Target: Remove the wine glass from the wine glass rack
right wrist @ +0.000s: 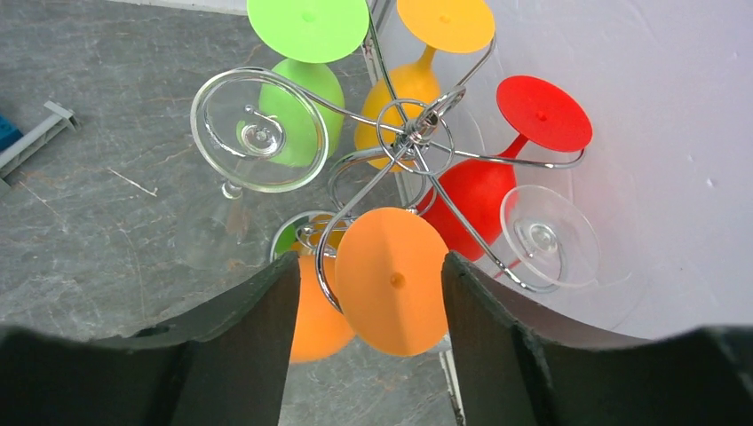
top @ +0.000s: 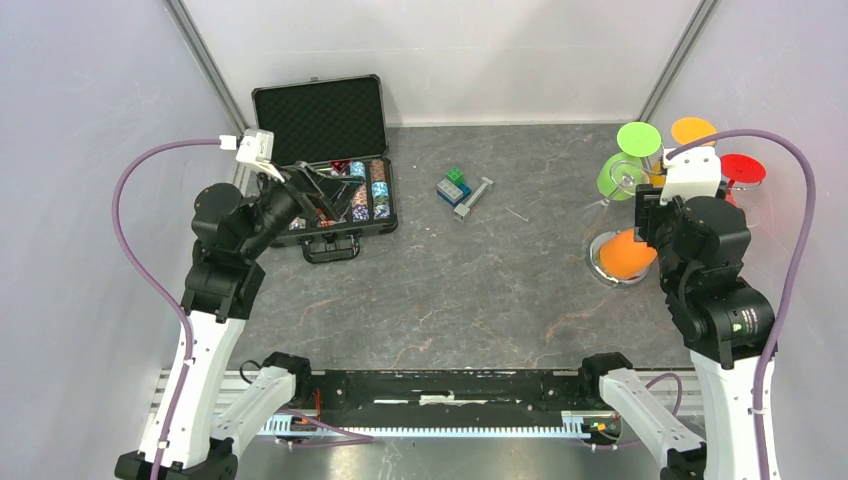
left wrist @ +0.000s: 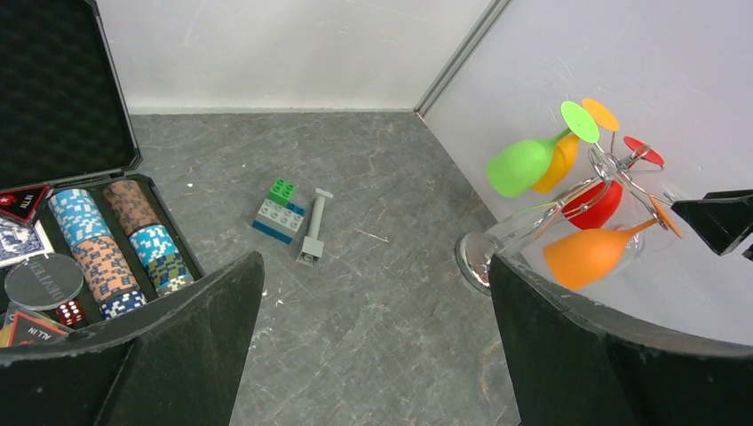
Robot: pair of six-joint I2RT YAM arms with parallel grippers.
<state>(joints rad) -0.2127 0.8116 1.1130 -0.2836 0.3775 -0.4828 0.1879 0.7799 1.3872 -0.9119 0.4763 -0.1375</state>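
The wine glass rack (right wrist: 410,133) is a silver wire stand at the table's far right, its round base (left wrist: 475,253) on the grey top. Several glasses hang upside down from its looped arms: green (right wrist: 306,27), yellow-orange (right wrist: 444,22), red (right wrist: 542,111), two clear ones (right wrist: 259,131) and an orange wine glass (right wrist: 391,280). My right gripper (right wrist: 370,260) is above the rack, open, with a finger on each side of the orange glass's round foot. The right finger is at the foot's edge and a gap shows on the left. My left gripper (left wrist: 375,266) hangs open and empty over the case at the left.
An open black case (top: 320,120) with poker chips (left wrist: 115,244) sits at the back left, under the left arm. Blue and green toy bricks (top: 453,187) and a grey bar (top: 473,197) lie mid-table. The right wall (top: 780,90) stands close behind the rack.
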